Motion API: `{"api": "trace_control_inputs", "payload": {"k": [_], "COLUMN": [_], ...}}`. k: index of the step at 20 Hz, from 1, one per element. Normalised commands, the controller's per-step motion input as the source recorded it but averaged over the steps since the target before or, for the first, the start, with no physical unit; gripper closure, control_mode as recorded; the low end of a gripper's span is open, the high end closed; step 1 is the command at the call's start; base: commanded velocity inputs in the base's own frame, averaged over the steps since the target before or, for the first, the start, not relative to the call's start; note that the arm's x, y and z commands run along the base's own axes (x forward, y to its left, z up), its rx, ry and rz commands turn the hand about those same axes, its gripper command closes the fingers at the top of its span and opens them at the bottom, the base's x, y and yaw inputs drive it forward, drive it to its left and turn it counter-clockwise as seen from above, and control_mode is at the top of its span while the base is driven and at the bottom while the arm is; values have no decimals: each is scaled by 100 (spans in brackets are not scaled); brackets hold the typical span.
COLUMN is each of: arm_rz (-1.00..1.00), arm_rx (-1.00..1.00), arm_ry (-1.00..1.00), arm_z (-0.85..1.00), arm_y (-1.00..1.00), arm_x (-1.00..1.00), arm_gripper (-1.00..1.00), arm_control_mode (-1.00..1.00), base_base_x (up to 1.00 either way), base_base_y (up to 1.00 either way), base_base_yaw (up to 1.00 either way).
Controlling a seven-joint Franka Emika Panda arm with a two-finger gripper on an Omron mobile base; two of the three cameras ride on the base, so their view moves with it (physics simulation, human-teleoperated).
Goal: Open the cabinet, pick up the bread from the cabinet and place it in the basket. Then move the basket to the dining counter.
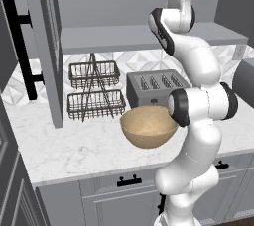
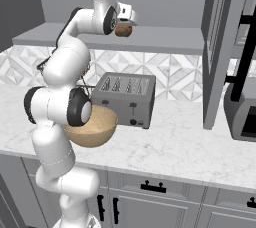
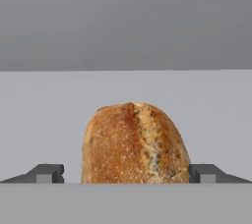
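Near: basket [image 1: 149, 127], tan and round, sits on the marble surface [image 1: 74, 150] toward the front edge, partly behind the arm's elbow in both base views. Below the surface edge, grey drawers [image 2: 150, 192] with small black pulls.

Mid: silver toaster [image 2: 127, 97] just behind the basket, at about 1 o'clock from it in the right base view. Black wire rack [image 1: 95, 91], two tiers, at 10 o'clock from the basket in the left base view, against the patterned tiles.

Far: cabinet [image 2: 165, 39] doors swung open, door [image 1: 47, 46] with long black bar handle standing at the left in the left base view. Bread [image 2: 123, 30] rests on the cabinet's grey shelf. Tool [image 2: 126, 26] is at the bread, up at shelf level. In the hand view the bread [image 3: 135, 144] fills the gap between the two fingertips [image 3: 47, 173], one at each side; tool open about loaf-wide, can't tell if the tips touch the crust or grip it.
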Motion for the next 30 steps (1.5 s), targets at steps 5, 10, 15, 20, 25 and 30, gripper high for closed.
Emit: {"api": "trace_control_inputs", "payload": {"k": [5, 10, 15, 20, 25, 30], "arm_rz": [0, 2, 7, 3, 0, -1], "arm_rx": [0, 0, 1, 1, 2, 1], "arm_ry": [1, 0, -1, -5, -15, -11], "arm_z": [-47, -41, -20, -21, -30, -11], "arm_y": [-41, -28, -3, 1, 5, 3], "arm_x": [30, 24, 4, 0, -4, -22], "arm_gripper": [-100, -100, 100, 100, 100, 100], "arm_control_mode": [-100, -100, -100, -100, -100, -100], "base_base_x": [0, 0, 0, 0, 0, 0], "base_base_y": [0, 0, 0, 0, 0, 0], "base_base_yaw": [0, 0, 0, 0, 0, 0]}}
